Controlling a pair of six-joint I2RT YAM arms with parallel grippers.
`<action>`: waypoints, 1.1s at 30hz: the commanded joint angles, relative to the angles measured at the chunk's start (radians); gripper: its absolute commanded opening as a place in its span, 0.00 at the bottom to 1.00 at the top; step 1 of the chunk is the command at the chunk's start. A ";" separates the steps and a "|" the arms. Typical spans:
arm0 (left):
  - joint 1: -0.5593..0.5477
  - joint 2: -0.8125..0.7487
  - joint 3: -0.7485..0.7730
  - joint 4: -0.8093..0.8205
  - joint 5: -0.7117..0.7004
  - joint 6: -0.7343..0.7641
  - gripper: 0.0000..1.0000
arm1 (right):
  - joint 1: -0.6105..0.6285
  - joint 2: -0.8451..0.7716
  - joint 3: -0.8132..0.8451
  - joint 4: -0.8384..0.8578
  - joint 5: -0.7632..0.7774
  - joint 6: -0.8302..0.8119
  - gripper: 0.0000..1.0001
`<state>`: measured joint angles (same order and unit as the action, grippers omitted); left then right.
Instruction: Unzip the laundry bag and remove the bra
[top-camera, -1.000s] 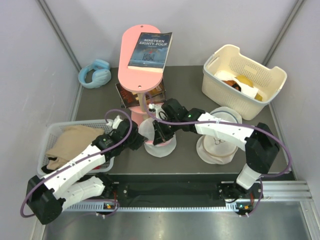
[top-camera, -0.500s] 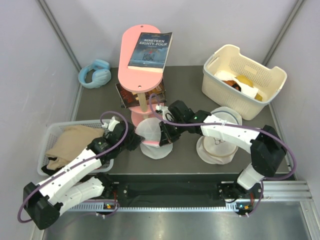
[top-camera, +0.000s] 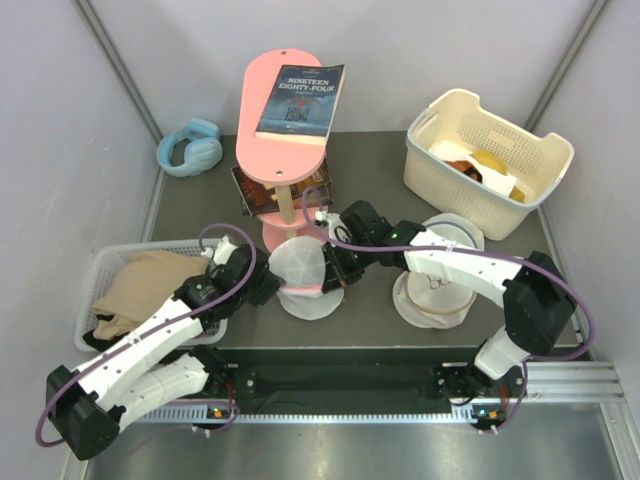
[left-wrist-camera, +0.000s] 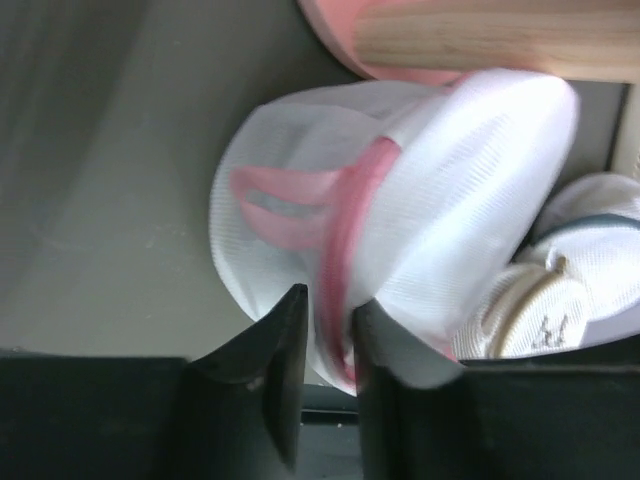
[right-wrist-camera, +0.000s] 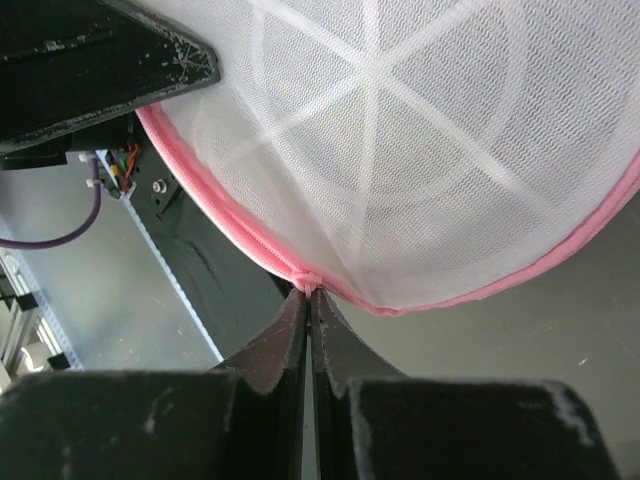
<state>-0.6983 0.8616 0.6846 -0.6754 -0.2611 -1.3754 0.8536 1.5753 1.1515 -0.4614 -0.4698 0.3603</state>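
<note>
The laundry bag is a small round drum of white mesh, partly collapsed and tilted, at mid-table just in front of the pink stand's foot. Its round end panel is drawn taut, with white seams radiating from the centre. A pink zipper band rings the rim, and the stretch in the right wrist view looks closed. A pink loop shows through the mesh. The left gripper pinches the band on one side. The right gripper nips a small nub on the band at the other. The contents cannot be made out.
</note>
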 joint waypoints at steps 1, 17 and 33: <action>0.014 0.014 0.072 -0.142 -0.057 0.053 0.42 | -0.014 -0.037 0.020 -0.008 0.002 -0.007 0.00; 0.013 -0.033 0.133 -0.237 0.088 0.001 0.72 | 0.117 0.104 0.177 0.078 -0.013 0.106 0.00; 0.013 -0.207 -0.020 -0.182 0.066 -0.045 0.45 | 0.291 0.107 0.180 0.124 0.083 0.227 0.00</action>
<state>-0.6888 0.6754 0.6579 -0.8925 -0.1841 -1.4139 1.1202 1.6901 1.2793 -0.3820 -0.4122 0.5560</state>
